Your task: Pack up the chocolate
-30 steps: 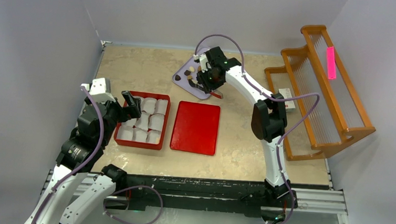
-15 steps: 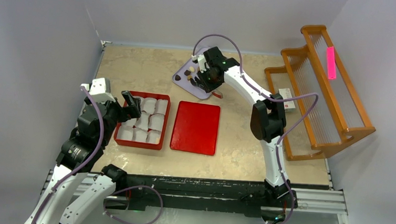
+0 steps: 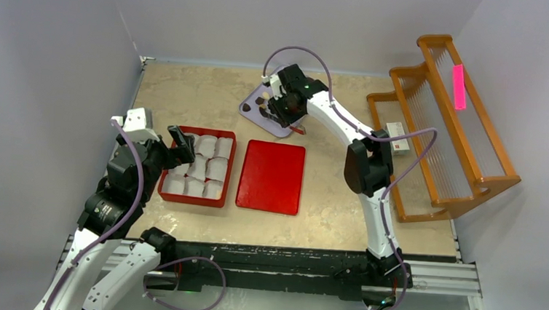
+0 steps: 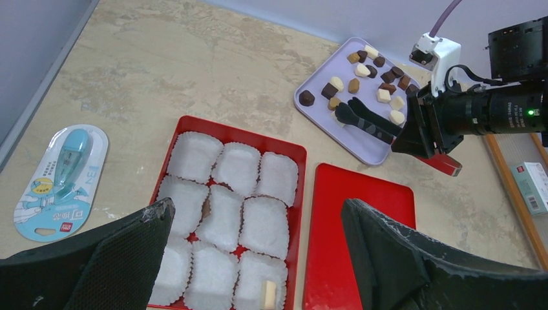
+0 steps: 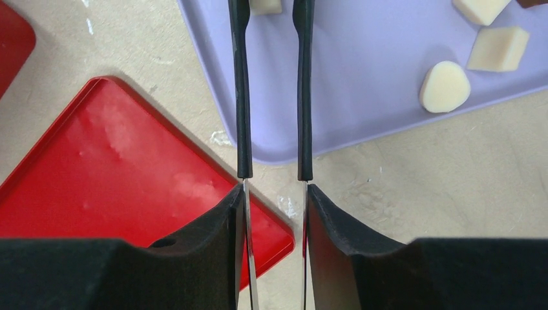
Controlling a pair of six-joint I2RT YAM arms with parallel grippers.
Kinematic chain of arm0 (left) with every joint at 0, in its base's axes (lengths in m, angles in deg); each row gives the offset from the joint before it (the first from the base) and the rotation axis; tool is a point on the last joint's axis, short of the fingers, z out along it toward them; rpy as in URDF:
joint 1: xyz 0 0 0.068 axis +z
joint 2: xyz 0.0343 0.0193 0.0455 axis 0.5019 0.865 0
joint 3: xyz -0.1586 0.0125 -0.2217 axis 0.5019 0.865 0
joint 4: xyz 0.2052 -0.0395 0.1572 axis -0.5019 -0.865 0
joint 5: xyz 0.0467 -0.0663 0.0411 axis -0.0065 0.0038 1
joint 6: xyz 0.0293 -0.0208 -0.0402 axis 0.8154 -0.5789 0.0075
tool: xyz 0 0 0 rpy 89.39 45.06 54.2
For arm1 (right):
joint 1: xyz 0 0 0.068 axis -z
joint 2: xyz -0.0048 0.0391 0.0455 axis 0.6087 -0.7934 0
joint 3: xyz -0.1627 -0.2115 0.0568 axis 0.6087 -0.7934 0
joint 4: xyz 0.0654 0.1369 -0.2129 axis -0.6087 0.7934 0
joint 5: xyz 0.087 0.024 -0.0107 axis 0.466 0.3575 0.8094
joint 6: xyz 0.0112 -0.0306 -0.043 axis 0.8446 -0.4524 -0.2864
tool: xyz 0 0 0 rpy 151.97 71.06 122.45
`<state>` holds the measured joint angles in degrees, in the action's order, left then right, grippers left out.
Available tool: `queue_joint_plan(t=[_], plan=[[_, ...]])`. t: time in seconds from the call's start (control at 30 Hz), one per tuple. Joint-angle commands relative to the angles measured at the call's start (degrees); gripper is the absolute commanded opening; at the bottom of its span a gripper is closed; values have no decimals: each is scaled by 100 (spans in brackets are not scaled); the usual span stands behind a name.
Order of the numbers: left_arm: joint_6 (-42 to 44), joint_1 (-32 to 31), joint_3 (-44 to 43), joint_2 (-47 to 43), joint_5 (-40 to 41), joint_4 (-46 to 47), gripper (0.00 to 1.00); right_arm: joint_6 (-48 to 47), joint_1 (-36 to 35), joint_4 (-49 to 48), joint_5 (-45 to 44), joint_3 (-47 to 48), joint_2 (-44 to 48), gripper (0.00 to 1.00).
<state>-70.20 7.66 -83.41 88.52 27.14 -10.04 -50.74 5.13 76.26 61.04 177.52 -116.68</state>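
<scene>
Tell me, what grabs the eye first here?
A lavender tray scattered with cream and brown chocolate sits far across the table, the right gripper holding black-tipped tweezers over it. Nearer, on the left, a red box of white paper cups stands, nearly all empty, beside a red lid.

Matt chocolate [image 5: 444,86]; glossy red plastic lid [image 3: 271,177]
</scene>
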Motion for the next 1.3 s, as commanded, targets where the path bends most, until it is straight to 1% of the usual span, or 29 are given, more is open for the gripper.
queue_joint_plan(t=[0.0, 0.2, 0.33, 0.47, 0.7, 0.9, 1.0, 1.1, 1.27], plan=[[78, 49, -22, -74, 105, 168, 100, -91, -32, 33, -146, 399, -181, 39], [78, 49, -19, -66, 123, 161, 100, -121, -71, 146, -109, 516, -326, 38], [78, 50, -21, -53, 140, 161, 100, -131, -112, 146, -154, 445, -258, 32], [78, 49, -16, -40, 147, 161, 100, -68, -121, 85, -239, 286, -81, 29], [78, 49, -19, -35, 171, 156, 100, 197, -122, -77, -137, -99, 350, 24], [78, 49, -17, -49, 184, 161, 100, 464, -122, -193, -35, -299, 548, 21], [78, 51, -19, -49, 193, 161, 100, 632, -132, -170, -32, -328, 565, 20], [78, 49, -9, -90, 193, 176, 100, 764, -177, -126, 189, -368, 648, 20], [69, 49, -6, -183, 214, 215, 100, 872, -341, -321, 336, -686, 1053, 20]])
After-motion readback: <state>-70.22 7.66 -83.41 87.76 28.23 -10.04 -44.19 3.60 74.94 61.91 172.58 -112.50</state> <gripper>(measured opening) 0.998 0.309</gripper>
